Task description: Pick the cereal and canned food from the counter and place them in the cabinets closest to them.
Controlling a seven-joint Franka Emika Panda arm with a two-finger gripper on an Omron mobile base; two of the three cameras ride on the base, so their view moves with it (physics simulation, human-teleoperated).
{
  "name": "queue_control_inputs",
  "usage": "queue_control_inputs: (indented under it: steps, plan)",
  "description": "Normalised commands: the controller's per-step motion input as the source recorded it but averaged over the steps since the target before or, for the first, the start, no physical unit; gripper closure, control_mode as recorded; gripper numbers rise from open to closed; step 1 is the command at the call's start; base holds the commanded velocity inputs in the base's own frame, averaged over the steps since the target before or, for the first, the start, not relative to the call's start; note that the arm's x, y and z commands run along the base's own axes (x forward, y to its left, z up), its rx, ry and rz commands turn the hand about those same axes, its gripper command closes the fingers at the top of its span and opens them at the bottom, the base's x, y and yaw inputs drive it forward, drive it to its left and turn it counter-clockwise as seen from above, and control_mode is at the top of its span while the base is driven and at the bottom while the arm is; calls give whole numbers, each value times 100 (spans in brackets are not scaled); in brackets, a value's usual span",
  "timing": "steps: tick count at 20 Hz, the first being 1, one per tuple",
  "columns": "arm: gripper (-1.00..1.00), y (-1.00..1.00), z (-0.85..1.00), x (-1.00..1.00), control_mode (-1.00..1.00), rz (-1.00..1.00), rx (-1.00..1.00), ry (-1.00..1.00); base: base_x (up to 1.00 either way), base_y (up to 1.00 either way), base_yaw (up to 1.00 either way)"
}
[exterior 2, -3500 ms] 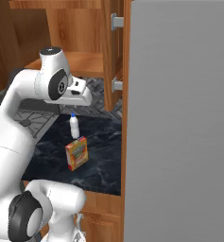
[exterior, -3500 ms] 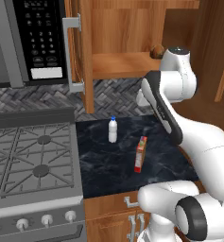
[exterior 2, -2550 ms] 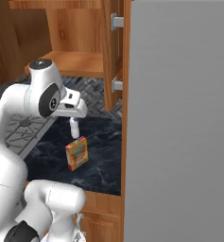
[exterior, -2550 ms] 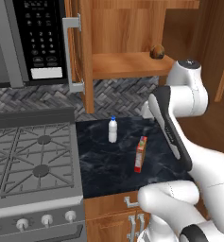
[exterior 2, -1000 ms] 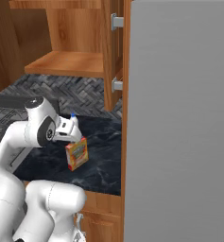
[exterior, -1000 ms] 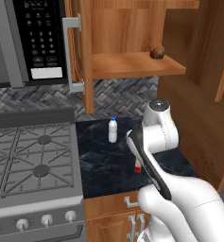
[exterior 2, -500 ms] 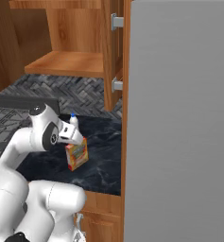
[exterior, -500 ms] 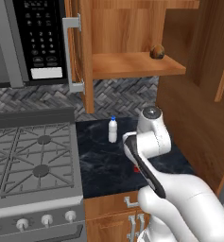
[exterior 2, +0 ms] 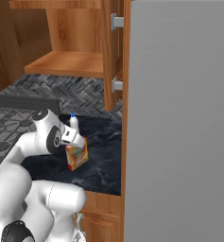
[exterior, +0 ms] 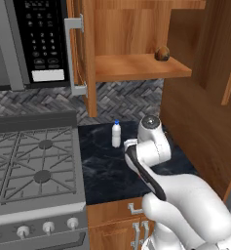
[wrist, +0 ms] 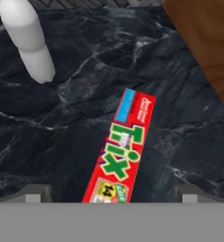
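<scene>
1. Black marbled stone table (exterior: 103,168) runs between the gas stove (exterior: 31,161) and the tall wooden side panel; this surface carries the items inspected.
2. Cereal, a tall slim red box with an orange-green top (wrist: 119,154), stands on the table. From the hand camera its narrow printed face runs down toward the bottom edge, leaning slightly to the left. In the right base view the box (exterior 2: 77,154) sits just beside the arm's wrist.
3. White plastic bottle with a blue cap (exterior: 116,135) stands upright on the table, behind the box, toward the herringbone tiled wall. It is apart from the box (wrist: 31,42).
4. White robot hand (wrist: 111,193) hangs directly above the cereal box. Its two grey fingertips (wrist: 35,193) are spread wide, one on each side of the box, neither touching it. Nothing is held.
5. In the left base view the arm's white wrist hides the box.
6. Warm brown wooden wall cabinet (exterior: 136,66) above the table stands with its door open. A small dark round object (exterior: 161,53) rests on its plank shelf; its identity cannot be told.
7. Black microwave (exterior: 36,41) hangs over the stove.
</scene>
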Motion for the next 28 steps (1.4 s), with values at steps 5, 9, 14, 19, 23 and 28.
queue_control_inputs:
  steps: [5, 9, 14, 19, 23, 28]
  plan:
    - [-100, 0, -26, 7, -100, -6, 0, -1, 0, 0, 0]
    - [-100, 0, -22, 5, -100, -5, 0, -1, 0, 0, 0]
    - [100, 0, -11, 1, -100, -1, 0, -1, 0, 0, 0]
    - [100, 0, 0, 0, -100, 0, 0, 0, 0, 0, 0]
    - [100, 0, 7, 0, -100, 0, 0, -1, 0, 0, 0]
    - [100, 0, 29, -1, -100, 0, 0, -6, 0, 0, 0]
